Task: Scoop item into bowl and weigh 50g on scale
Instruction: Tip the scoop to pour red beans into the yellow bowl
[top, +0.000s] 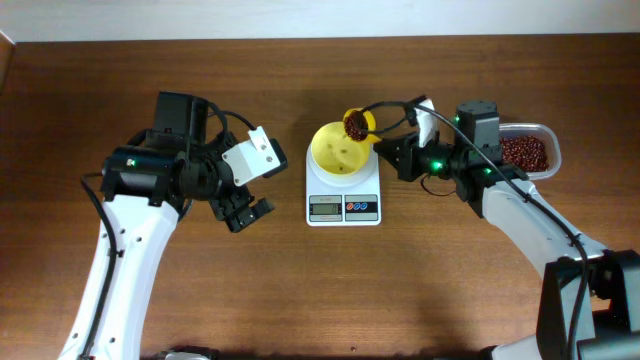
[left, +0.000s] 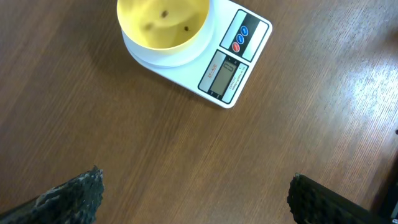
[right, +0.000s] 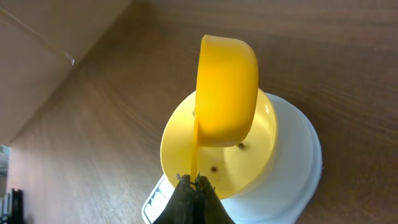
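Observation:
The pale-yellow bowl sits on the white scale at mid-table, with a few beans in it. My right gripper is shut on the thin handle of a yellow scoop, held tilted over the bowl's right rim. The scoop is full of red-brown beans in the overhead view. My left gripper is open and empty, left of the scale. The left wrist view shows the bowl and scale ahead of its spread fingers.
A clear plastic tub holding more beans stands at the right, behind my right arm. The wooden table's far edge meets a pale wall at the top.

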